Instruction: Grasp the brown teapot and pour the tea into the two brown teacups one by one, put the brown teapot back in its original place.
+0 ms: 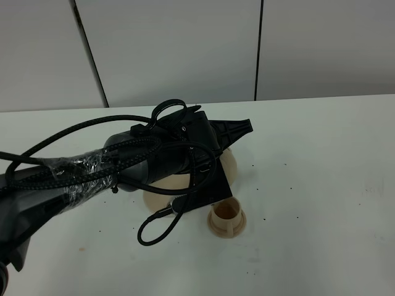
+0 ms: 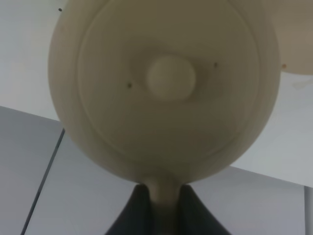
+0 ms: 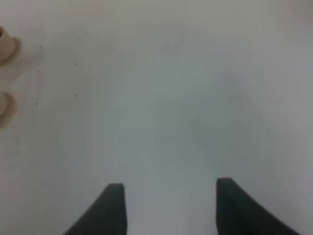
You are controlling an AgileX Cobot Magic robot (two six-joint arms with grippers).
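My left gripper [image 1: 218, 158] reaches across the middle of the table. In the left wrist view its fingers [image 2: 139, 210] are shut on the loop handle of the brown teapot [image 2: 164, 93], whose lid and knob face the camera. From above only a tan sliver of the teapot [image 1: 232, 165] shows past the gripper. One brown teacup [image 1: 226, 219] stands just in front of it, its inside brownish. The flat tan plate [image 1: 157, 198] lies partly under the arm. Both teacups [image 3: 6, 45] [image 3: 5, 108] show at the edge of the right wrist view. There the right gripper [image 3: 168, 205] is open over bare table.
The left arm and its looping black cables [image 1: 166, 219] cover the table's middle and hide whatever lies beneath. A grey panelled wall [image 1: 185, 49] runs behind the white table [image 1: 321, 185]. The right arm is outside the high view.
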